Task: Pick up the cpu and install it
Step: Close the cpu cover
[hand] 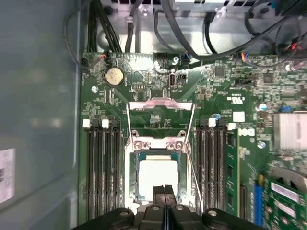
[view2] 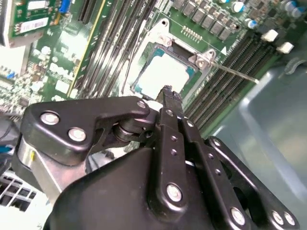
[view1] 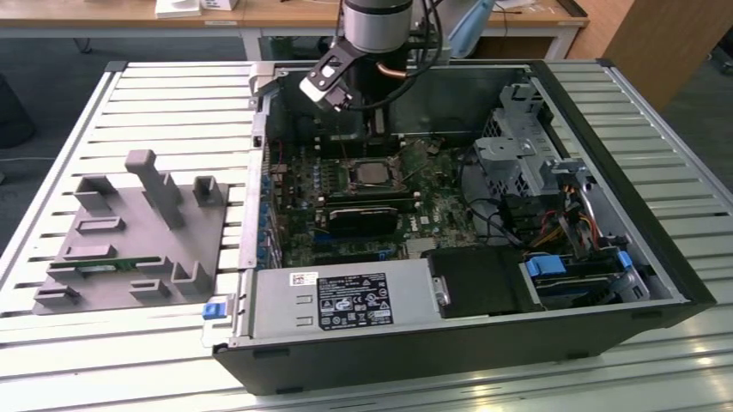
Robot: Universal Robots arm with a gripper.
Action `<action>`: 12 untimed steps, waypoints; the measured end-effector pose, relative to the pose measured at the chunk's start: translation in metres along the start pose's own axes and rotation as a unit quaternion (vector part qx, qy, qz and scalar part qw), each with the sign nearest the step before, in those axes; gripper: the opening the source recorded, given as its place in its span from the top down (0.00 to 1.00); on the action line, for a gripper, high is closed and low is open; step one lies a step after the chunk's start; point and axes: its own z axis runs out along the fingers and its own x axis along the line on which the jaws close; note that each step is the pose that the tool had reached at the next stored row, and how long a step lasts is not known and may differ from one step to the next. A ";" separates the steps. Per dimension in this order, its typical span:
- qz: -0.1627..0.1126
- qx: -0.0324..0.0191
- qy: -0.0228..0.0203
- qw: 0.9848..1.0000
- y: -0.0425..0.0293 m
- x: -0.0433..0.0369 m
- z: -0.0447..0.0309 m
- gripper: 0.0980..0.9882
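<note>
Inside the open computer case (view1: 641,215), the cpu (hand: 157,176) lies flat in the motherboard's socket (hand: 130,178), silver top up. Being square, it has no long axis to line up with.

The pincer (hand: 164,191) hangs just over the chip's edge. Its two fingers are pressed together with nothing between them, so the cpu sits directly below and a little ahead of the tips. Whether the tips touch the metal top I cannot tell.

In the first wrist view the hinged load plate (hand: 160,106) stands folded back on the far side of the socket, with banks of memory slots (hand: 103,167) on either side. The second wrist view adds the thin retention lever (view2: 235,72), which runs out from the socket corner, and it shows the tip of the pincer (view2: 168,92) against the chip's rim (view2: 160,76).

The exterior view gives the wider layout. The arm (view1: 372,26) drops into the far part of the case, and the cpu (view1: 369,174) is near the middle of the motherboard (view1: 343,215). On the desk (view1: 172,94), to the exterior view's left, is a grey tray (view1: 126,240) that holds a green memory stick (view1: 109,267).
</note>
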 end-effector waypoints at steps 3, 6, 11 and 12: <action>0.000 0.000 0.000 1.000 0.0005 -0.0001 -0.0119 0.99; 0.000 0.000 0.000 1.000 0.0006 -0.0005 -0.0129 0.99; 0.000 0.000 0.000 1.000 0.0007 -0.0053 -0.0127 0.99; 0.000 0.000 0.000 1.000 0.0010 -0.0054 -0.0126 0.99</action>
